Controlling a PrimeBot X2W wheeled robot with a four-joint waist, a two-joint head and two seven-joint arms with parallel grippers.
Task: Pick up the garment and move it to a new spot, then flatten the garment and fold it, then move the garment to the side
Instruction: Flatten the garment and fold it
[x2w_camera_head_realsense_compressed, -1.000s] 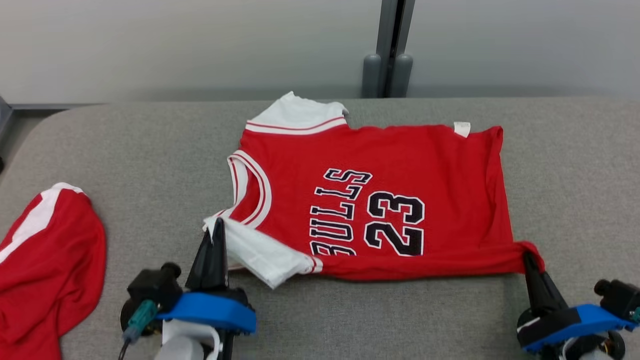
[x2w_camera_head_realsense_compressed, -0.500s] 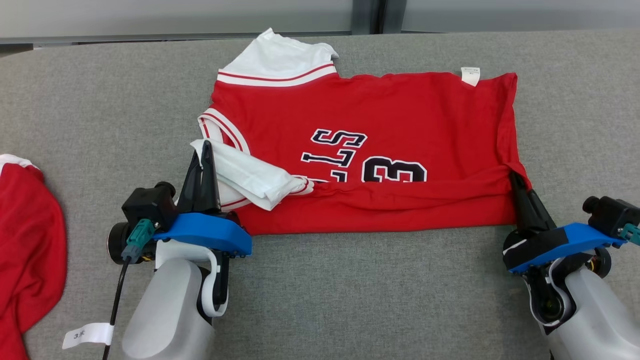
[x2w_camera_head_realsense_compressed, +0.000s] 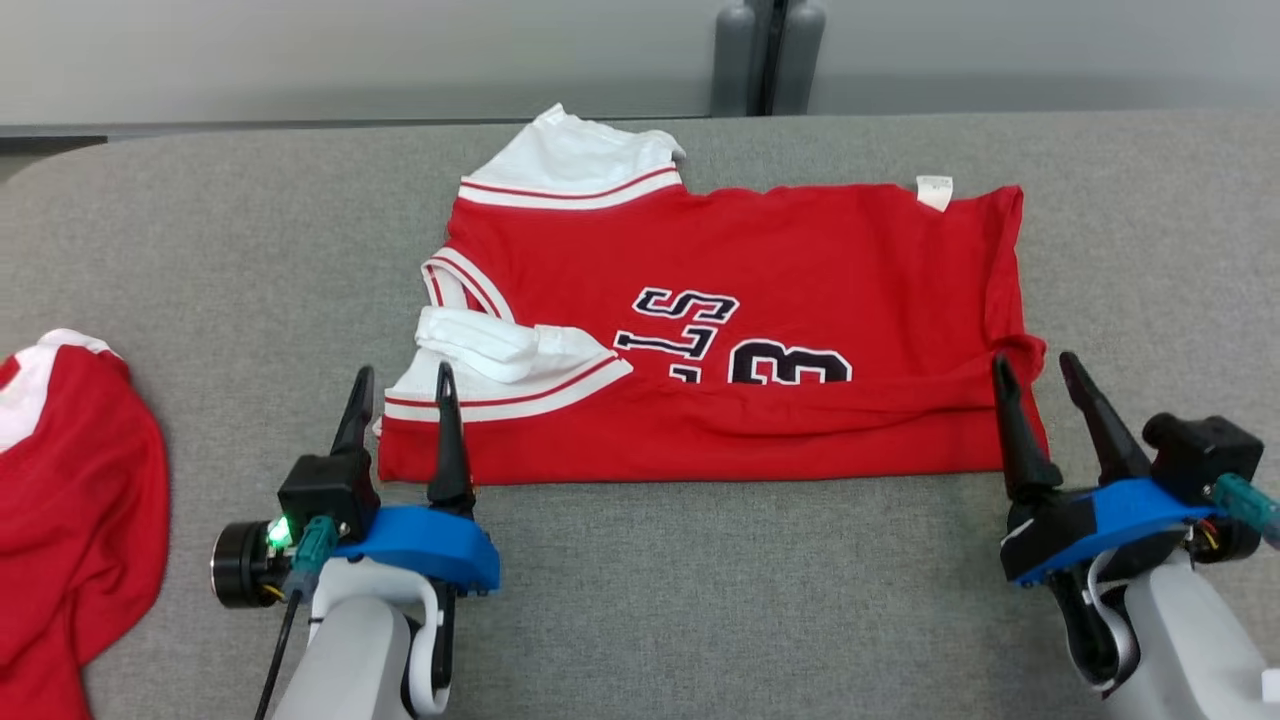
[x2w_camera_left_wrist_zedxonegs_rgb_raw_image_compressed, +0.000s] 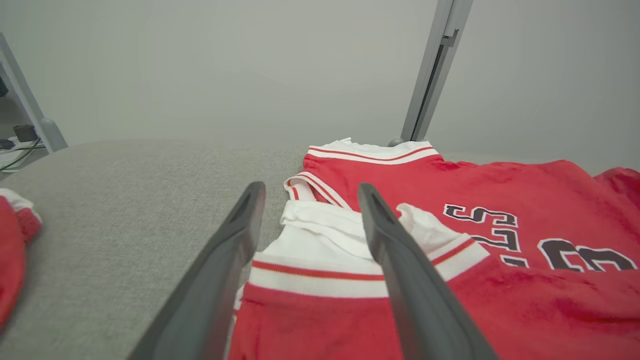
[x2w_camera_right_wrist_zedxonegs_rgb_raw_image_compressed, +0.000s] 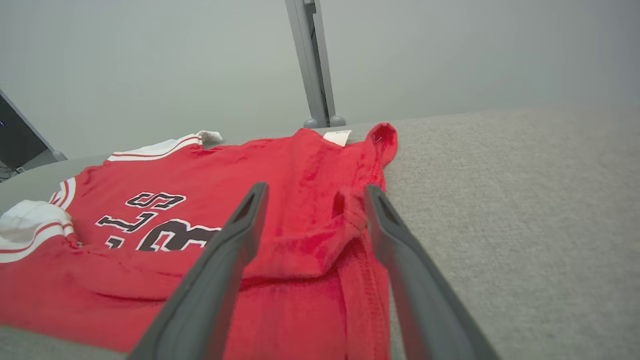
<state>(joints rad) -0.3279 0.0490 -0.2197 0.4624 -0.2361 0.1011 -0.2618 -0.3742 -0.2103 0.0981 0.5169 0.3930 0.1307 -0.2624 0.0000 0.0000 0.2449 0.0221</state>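
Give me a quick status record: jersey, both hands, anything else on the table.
jersey: red, on grey table, near edge folded over the print, part of the lettering hidden
left hand: open, fingers astride near left corner, nothing held
right hand: open, fingers astride near right corner, nothing held
other: second red garment at table's left edge, apart from jersey
fold: one fold in; not yet moved aside

Folded red jersey (x2w_camera_head_realsense_compressed: 800, 270) on grey surface (x2w_camera_head_realsense_compressed: 200, 250), left claw (x2w_camera_head_realsense_compressed: 402, 372) and right claw (x2w_camera_head_realsense_compressed: 1033, 360) splayed at near corners
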